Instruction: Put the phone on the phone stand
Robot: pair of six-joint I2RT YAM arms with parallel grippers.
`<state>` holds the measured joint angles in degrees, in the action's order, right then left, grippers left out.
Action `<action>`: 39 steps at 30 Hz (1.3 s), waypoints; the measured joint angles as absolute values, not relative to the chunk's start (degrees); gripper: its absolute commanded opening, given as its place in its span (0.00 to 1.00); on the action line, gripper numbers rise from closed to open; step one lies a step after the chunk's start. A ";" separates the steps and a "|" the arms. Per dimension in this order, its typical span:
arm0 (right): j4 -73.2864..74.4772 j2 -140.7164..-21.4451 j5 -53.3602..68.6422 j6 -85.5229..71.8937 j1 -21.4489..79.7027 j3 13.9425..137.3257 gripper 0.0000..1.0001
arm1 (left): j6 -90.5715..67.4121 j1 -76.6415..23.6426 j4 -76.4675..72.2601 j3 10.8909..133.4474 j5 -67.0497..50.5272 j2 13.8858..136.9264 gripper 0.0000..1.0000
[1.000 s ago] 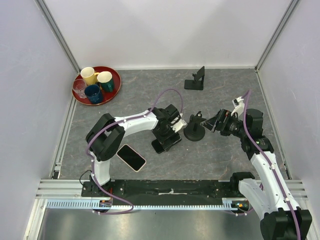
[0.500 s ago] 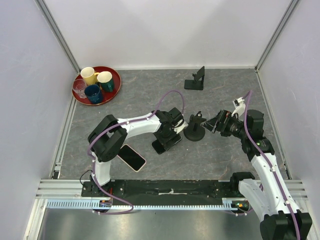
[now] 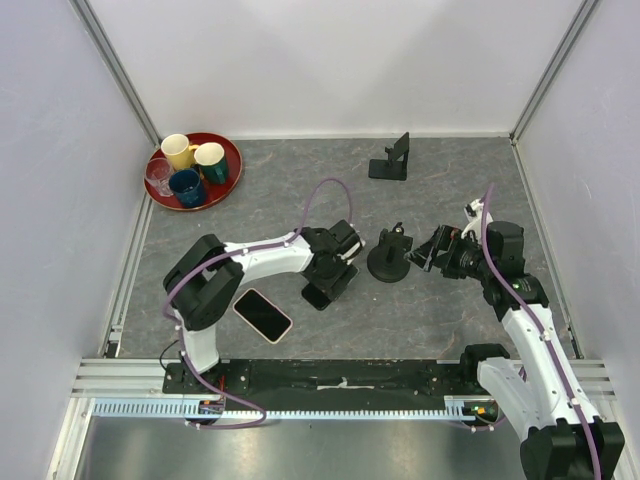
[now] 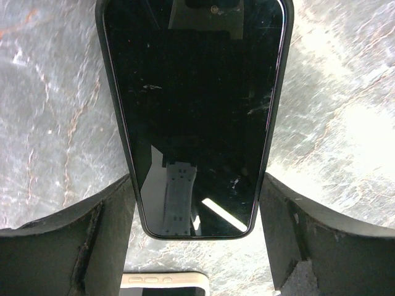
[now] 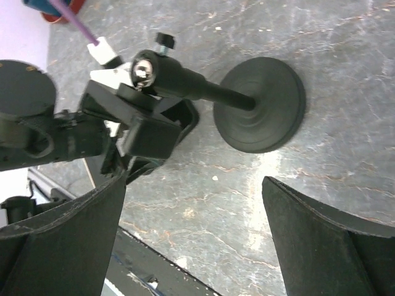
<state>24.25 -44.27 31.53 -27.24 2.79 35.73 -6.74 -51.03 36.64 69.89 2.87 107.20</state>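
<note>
Top external: left end effector (image 3: pixel 326 283) has closed on phone (image 3: pixel 314 296).

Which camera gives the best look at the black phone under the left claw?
Left wrist: the black phone fills the frame, screen up, pinched by the left claw. Top external shows only its near corner beneath that claw. Right wrist doesn't show it clearly.

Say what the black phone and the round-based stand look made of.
The black phone: the front looks like glass, glossy, with sharp mirror-like reflections and fine dust specks. The round-based stand: matte black, probably plastic or painted metal; it has only a dull, soft sheen.
</note>
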 measured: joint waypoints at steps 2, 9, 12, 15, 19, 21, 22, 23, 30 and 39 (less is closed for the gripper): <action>25.76 -44.64 30.04 -26.17 2.79 35.99 0.98 | -8.67 -51.03 35.68 68.12 3.77 105.78 0.02; 28.10 -45.08 28.03 -25.12 2.90 37.76 0.98 | -14.92 -51.03 35.94 60.66 9.08 97.89 0.02; 28.34 -45.08 27.92 -25.15 3.22 38.33 0.98 | -17.15 -51.03 36.03 58.33 11.35 91.98 0.02; 28.45 -45.08 27.92 -25.17 3.70 39.07 0.98 | -18.74 -51.03 35.42 56.53 13.61 84.99 0.02; 28.38 -44.53 28.10 -25.17 4.91 40.34 0.98 | -19.81 -51.03 33.10 53.58 16.45 72.31 0.02; 28.34 -43.55 28.34 -25.17 5.63 40.97 0.98 | -19.81 -50.98 30.68 51.96 16.78 66.85 0.02; 28.34 -43.00 28.58 -25.19 6.11 41.63 0.98 | -19.79 -50.98 29.41 50.96 16.91 64.05 0.02; 28.27 -42.70 28.84 -25.21 6.59 42.52 0.98 | -19.75 -50.98 28.08 49.87 16.91 60.99 0.02; 25.87 -48.69 31.09 -25.65 15.70 52.25 0.96 | -17.63 -50.98 18.13 44.66 16.29 46.83 0.02; 25.71 -51.59 29.41 -26.06 18.61 55.20 0.96 | -18.33 -50.76 22.00 47.16 9.76 57.93 0.92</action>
